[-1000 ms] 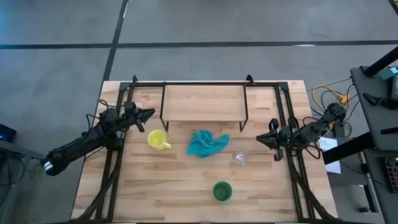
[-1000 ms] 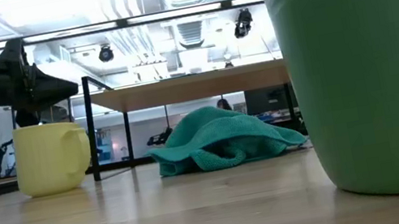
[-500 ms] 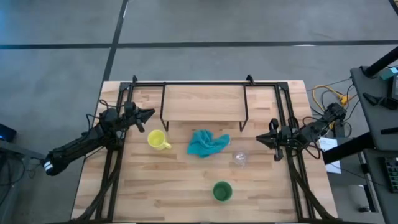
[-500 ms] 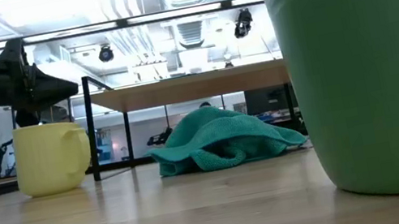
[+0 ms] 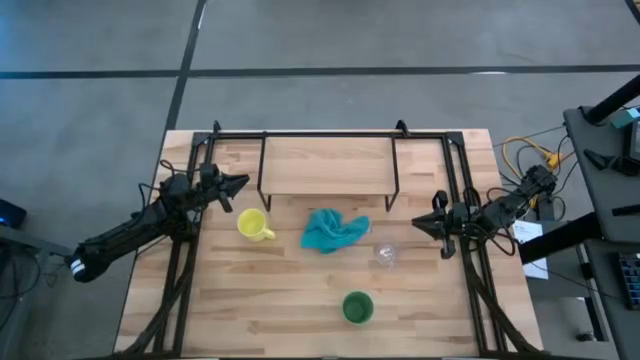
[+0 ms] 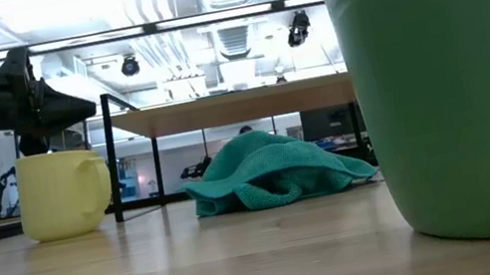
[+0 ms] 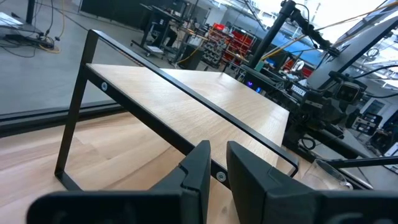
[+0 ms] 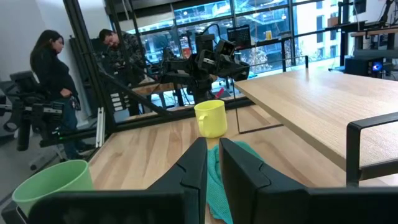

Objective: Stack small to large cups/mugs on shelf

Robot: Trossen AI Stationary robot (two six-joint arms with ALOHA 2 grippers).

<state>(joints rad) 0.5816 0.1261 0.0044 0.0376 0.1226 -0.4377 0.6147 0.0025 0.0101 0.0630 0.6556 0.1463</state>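
Shelf of light wood on thin black legs stands at the far middle of the table, with nothing on its plank. Next in size, the teal cloth lies crumpled just in front of the shelf, near the table's centre. Green cup, the largest vessel, stands upright alone near the front edge, well apart from the others; in the low view it fills the right side. Yellow mug stands upright to the left of the cloth, near the shelf's left legs. Smallest, the clear glass cup sits just right of the cloth's front edge.

Left gripper hangs above the table beside the shelf's left end, just behind the yellow mug, its fingers nearly together and grasping nothing. Right gripper hovers at the table's right side, near the glass cup, fingers likewise drawn close with nothing between them
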